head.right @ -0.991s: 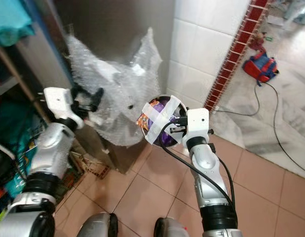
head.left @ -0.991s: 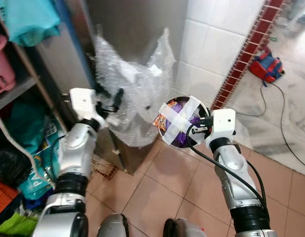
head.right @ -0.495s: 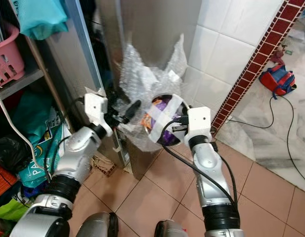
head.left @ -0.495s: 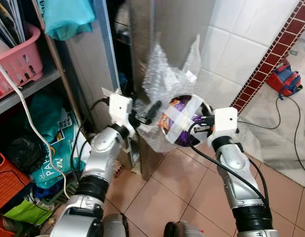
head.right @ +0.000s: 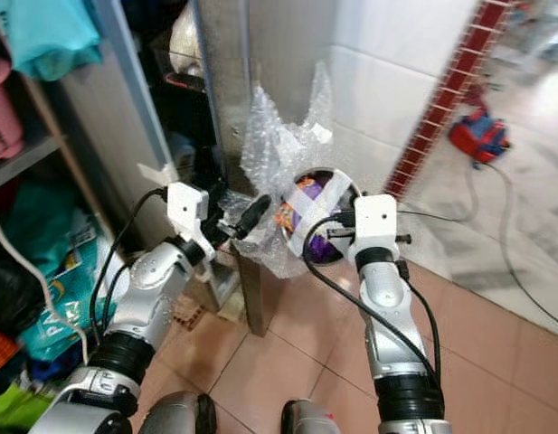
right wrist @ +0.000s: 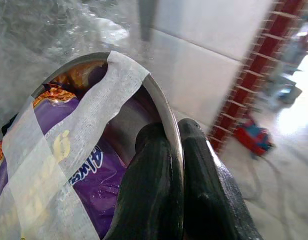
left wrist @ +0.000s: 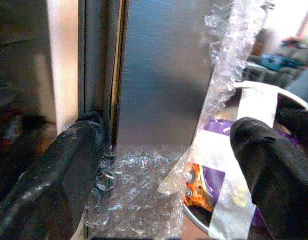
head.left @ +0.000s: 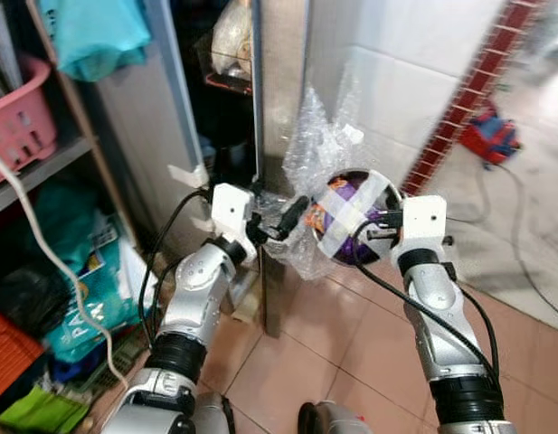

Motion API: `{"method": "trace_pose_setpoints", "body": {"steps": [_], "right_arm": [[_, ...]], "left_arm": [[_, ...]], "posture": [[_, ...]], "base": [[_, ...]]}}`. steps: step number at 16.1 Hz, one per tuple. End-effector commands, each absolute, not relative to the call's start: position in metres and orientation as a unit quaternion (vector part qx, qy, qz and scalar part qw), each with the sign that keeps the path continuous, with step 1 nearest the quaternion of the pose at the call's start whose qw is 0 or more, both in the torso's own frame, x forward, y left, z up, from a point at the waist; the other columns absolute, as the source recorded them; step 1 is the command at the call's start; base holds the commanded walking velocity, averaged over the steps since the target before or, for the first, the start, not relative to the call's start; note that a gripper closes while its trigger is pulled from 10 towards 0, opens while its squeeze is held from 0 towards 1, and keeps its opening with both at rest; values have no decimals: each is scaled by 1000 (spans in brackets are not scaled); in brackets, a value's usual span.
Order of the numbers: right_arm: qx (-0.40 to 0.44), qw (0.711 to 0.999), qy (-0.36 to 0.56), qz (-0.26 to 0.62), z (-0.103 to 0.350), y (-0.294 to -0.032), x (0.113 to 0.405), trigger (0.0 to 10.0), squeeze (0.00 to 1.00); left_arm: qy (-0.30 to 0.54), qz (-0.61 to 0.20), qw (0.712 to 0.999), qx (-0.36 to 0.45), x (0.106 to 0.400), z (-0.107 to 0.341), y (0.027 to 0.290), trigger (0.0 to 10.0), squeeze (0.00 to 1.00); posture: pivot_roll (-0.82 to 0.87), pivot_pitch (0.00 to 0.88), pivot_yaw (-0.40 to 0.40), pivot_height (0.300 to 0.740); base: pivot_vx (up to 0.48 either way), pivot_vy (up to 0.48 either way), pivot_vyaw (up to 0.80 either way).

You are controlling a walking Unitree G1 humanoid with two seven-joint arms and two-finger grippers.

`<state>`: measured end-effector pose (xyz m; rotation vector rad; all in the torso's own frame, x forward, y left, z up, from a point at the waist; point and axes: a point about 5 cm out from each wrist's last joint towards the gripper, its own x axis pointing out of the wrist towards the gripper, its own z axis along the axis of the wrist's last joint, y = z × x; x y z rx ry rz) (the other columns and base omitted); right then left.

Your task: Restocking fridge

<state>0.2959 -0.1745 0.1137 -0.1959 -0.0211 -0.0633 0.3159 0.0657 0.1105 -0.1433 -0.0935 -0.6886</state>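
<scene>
My right gripper (right wrist: 166, 150) is clamped on the rim of a metal bowl (head.left: 351, 217); in the right wrist view the 2 fingers pinch the thin steel edge between them. The bowl sits at about 3 o'clock from frame center in the left eye view, tipped so its mouth faces the camera. Inside it is a purple snack packet (right wrist: 89, 165), plus some orange wrapper at the far edge. 2 strips of white tape (right wrist: 69, 135) cross over the bowl's mouth.

My left gripper (head.right: 242, 220) is spread wide. In the left wrist view one finger (left wrist: 64, 170) sits right at the edge of the stainless fridge door (left wrist: 163, 75), and the other finger (left wrist: 273, 170) is out in front of the taped bowl. No grip on anything.

Bubble wrap (head.left: 319, 145) hangs on the door's lower front, bunched between the door and the bowl, touching both as far as I can tell.

The door is ajar: a dark fridge interior (head.left: 220, 108) at 11 o'clock, with a wire shelf holding a pale bag (head.left: 231, 41) up top.

At 9 o'clock, a shelf unit with a pink basket (head.left: 21, 117) and a teal cloth (head.left: 93, 36) above it. White cable (head.left: 43, 235) drapes down there. Red-blue bag (head.left: 488, 136) on the floor at 3 o'clock, blurred.
</scene>
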Motion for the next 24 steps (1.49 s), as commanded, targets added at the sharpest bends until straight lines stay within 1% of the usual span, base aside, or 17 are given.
{"method": "trace_pose_setpoints", "body": {"steps": [1, 2, 5, 7, 8, 13, 15, 18, 20, 23, 24], "right_arm": [[-109, 992, -20, -65, 119, -185, 295, 10000, 0], [-102, 991, -14, -80, 118, -189, 295, 10000, 0], [-106, 989, -1, -103, 113, -198, 291, 10000, 0], [-102, 989, 5, -111, 110, -197, 290, 10000, 0], [-101, 988, 3, -114, 111, -195, 290, 10000, 0], [-95, 988, 7, -125, 109, -194, 291, 10000, 0], [-91, 988, 7, -124, 108, -193, 290, 10000, 0], [-75, 991, 5, -114, 108, -189, 290, 10000, 0], [-64, 993, 1, -101, 108, -185, 291, 10000, 0], [-55, 997, -5, -62, 110, -176, 291, 10000, 0], [-43, 998, -6, -50, 110, -172, 292, 10000, 0]], "left_arm": [[2, -366, 929, -60, 310, 95, 50, 10000, 0], [2, -366, 929, -60, 310, 96, 50, 10000, 0], [3, -367, 928, -58, 310, 95, 50, 10000, 0], [5, -370, 927, -54, 311, 95, 50, 10000, 0], [5, -371, 927, -52, 311, 95, 50, 10000, 0], [9, -368, 929, -41, 315, 96, 51, 10000, 0], [13, -361, 932, -31, 316, 94, 53, 10000, 0], [13, -290, 957, 5, 325, 93, 62, 10000, 0], [11, -266, 964, 5, 329, 94, 70, 10000, 0], [8, -210, 978, 5, 335, 95, 95, 10000, 0], [13, -165, 986, 2, 339, 93, 113, 10000, 0]], "posture": [[-20, 89, -32, 740], [-21, 76, -29, 740], [-24, 74, -15, 740], [-25, 86, -4, 740], [-25, 75, -1, 740], [-18, 77, 12, 740], [-18, 77, 17, 740], [-16, 80, 23, 740], [-15, 80, 25, 740], [-12, 77, 26, 740], [-11, 73, 26, 740]], "base": [[0, -266, -463], [0, -382, -800], [0, -359, -800], [0, -332, -697], [0, -319, -563], [0, -278, -539], [0, 0, -225], [0, 0, 0], [0, 0, 0], [0, 0, 0], [0, 0, 0]]}}
